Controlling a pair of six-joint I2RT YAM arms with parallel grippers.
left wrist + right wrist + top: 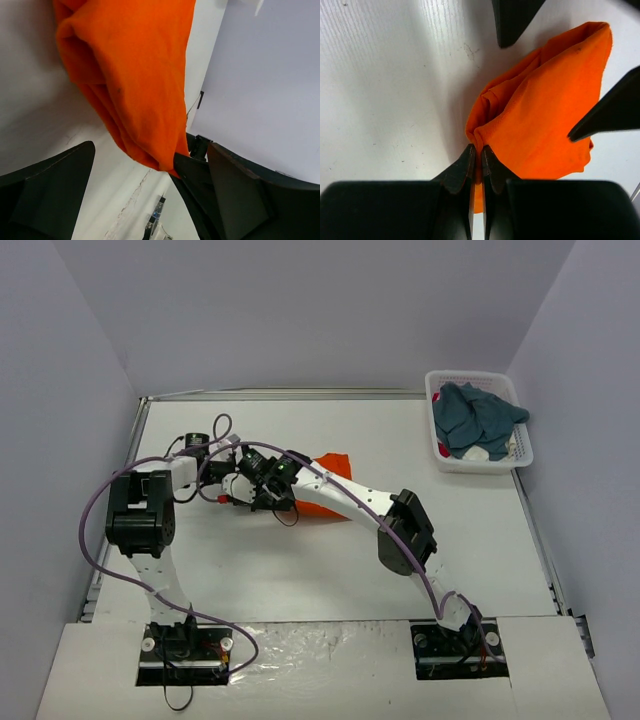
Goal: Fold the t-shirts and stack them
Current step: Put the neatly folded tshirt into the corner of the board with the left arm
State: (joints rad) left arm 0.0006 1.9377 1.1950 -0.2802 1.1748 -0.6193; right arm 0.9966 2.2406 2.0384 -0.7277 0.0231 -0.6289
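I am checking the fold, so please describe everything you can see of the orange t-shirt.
The orange t-shirt is soft, plain bright cloth with a few tiny dark specks, bunched into folded layers. It is near the middle of the white table, largely hidden beneath both arms in the top view. The right gripper is shut on one bunched edge; the left gripper stands open around another part.

The overhead camera looks down from above and behind the arm bases, far enough to take in the whole counter (300, 570). The left wrist camera sits just behind the left tool (145, 155), facing out, very near the orange shirt (135, 75) ahead of it. The right wrist camera looks straight down over the right tool (477, 150), close to the counter. All three share that shirt; the right wrist view also catches the left tool's fingers (512, 20) opposite.
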